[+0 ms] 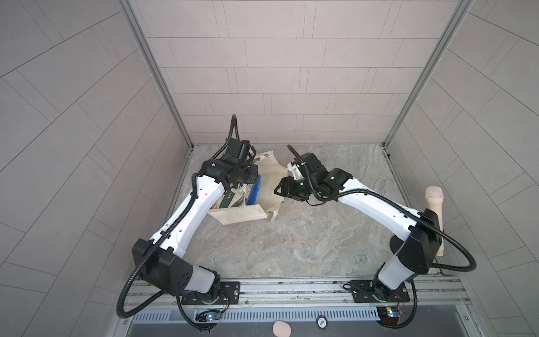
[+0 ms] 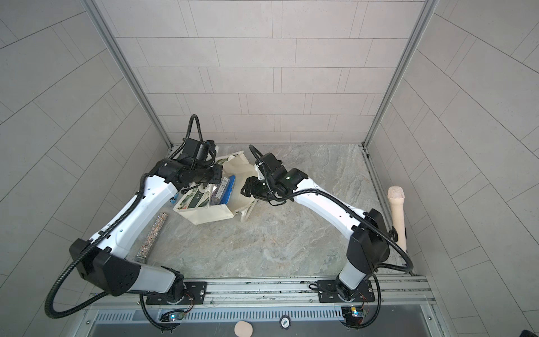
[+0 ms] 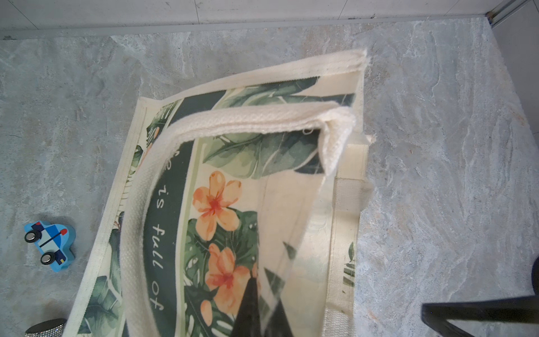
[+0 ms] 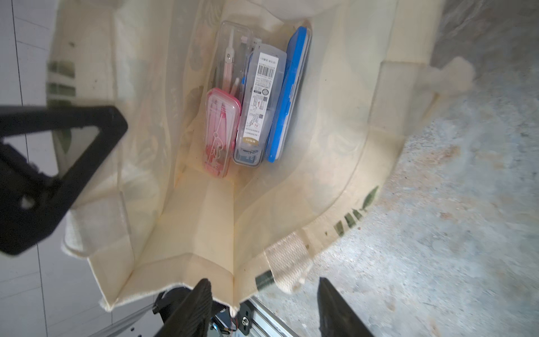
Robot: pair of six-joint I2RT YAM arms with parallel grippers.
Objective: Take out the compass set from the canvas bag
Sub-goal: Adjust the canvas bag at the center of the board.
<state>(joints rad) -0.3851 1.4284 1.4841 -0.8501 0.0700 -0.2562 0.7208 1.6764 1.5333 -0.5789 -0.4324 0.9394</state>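
Observation:
The cream canvas bag [image 1: 242, 214] lies on its side, green print up, mouth toward the right arm. My left gripper [image 3: 265, 291] is shut on the bag's upper panel [image 3: 291, 198] and holds it up; both top views show it over the bag [image 2: 207, 214]. Several cases lie deep inside the bag [image 4: 335, 146]: a pink-lidded one [image 4: 221, 131] and a clear one [image 4: 230, 55] each show a compass, beside a grey labelled case [image 4: 259, 108] and a blue case [image 4: 288, 96]. My right gripper [image 4: 264, 291] is open at the mouth, the near rim showing between its fingers.
A blue toy police car [image 3: 49, 246] and a glittery rod [image 2: 151, 236] lie left of the bag, by the left arm. A beige microphone-shaped object [image 1: 434, 216] stands against the right wall. The back wall is close behind the bag.

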